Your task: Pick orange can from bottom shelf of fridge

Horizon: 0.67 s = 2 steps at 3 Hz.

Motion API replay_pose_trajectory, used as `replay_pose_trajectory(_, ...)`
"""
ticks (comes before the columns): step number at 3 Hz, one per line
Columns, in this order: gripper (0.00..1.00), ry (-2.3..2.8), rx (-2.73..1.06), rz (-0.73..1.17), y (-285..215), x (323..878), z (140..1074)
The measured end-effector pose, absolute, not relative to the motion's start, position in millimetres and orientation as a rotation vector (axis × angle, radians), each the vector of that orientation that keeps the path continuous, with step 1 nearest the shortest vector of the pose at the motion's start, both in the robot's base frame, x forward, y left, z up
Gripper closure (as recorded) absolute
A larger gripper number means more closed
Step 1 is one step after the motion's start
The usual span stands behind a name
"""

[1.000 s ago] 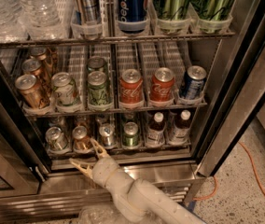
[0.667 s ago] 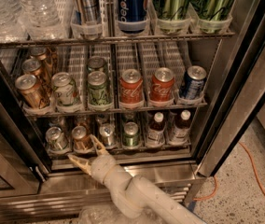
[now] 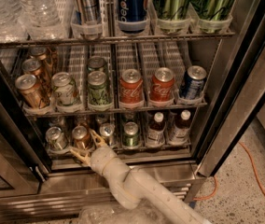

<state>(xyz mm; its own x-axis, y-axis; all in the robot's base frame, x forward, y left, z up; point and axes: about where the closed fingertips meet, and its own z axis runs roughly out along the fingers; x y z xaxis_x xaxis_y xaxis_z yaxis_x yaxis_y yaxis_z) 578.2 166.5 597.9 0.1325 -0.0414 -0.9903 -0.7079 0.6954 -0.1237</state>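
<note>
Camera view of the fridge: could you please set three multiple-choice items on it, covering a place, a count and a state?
1. The gripper is at: A the bottom shelf; B the Coca-Cola rack; C the floor.
2. Brown bottles on that shelf: A one; B two; C four.
3. The orange can is: A upright; B toppled; C lifted out.
Answers: A, its open fingers sit beside the orange can there; B, two stand at the shelf's right end; A, its lid faces up on the shelf.
</note>
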Motion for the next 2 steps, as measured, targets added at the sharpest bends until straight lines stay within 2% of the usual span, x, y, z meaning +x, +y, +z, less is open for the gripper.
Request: replay_pose_trajectory(2, 0.32, 1.394, -0.691, 0.548, 170.7, 600.1, 591.7)
